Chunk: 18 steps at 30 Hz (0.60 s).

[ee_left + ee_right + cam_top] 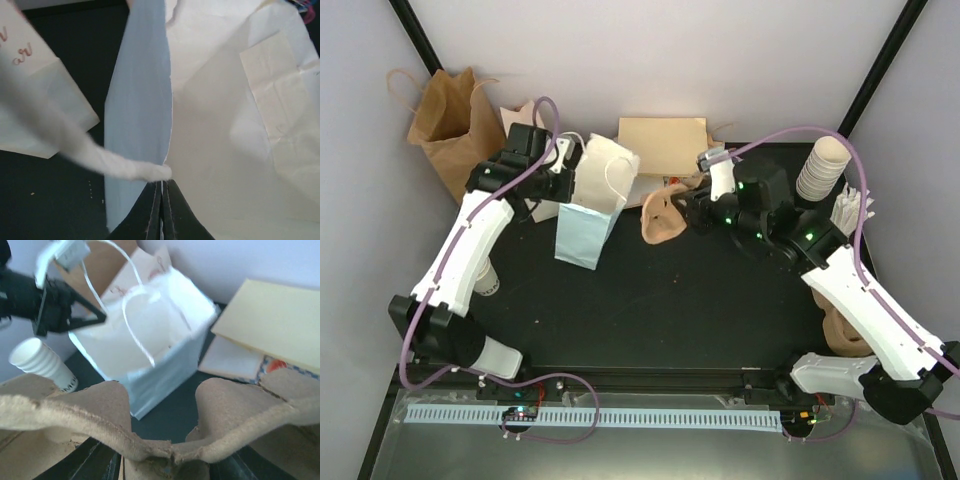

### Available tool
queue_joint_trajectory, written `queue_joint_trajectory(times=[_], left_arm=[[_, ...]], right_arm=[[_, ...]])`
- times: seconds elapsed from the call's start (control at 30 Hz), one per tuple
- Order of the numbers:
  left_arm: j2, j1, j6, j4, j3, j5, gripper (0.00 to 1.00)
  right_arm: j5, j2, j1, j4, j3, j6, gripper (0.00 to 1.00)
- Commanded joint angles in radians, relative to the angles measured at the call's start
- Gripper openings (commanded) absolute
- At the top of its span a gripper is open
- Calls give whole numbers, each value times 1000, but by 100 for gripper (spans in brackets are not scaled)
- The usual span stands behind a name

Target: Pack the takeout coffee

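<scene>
A light-blue and white paper bag stands open at the back left of the black table. My left gripper is shut on the bag's rim, right by its white cord handle. My right gripper is part open on a brown pulp cup carrier, held just right of the bag. A short stack of white cups with dark print near its base stands beside the left arm; I cannot tell whether it is the takeout coffee.
A brown paper bag leans in the back left corner, with a white printed bag next to it. Flat tan bags lie at the back. A tall cup stack and another pulp carrier are on the right.
</scene>
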Motion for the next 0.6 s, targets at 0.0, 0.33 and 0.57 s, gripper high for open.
queue_joint_trajectory(times=[0.0,0.33,0.57], left_arm=[[-139,-60,76,1,-44,49,2],[-360,-163,107,126,-214,179,1],[-366,-247,113,108,-225,158,1]], right_arm=[[-161,31,-32,14,119,9,48],[-417,106,-67,157,287,89,48],[-703,146,-66,361,221,246,48]])
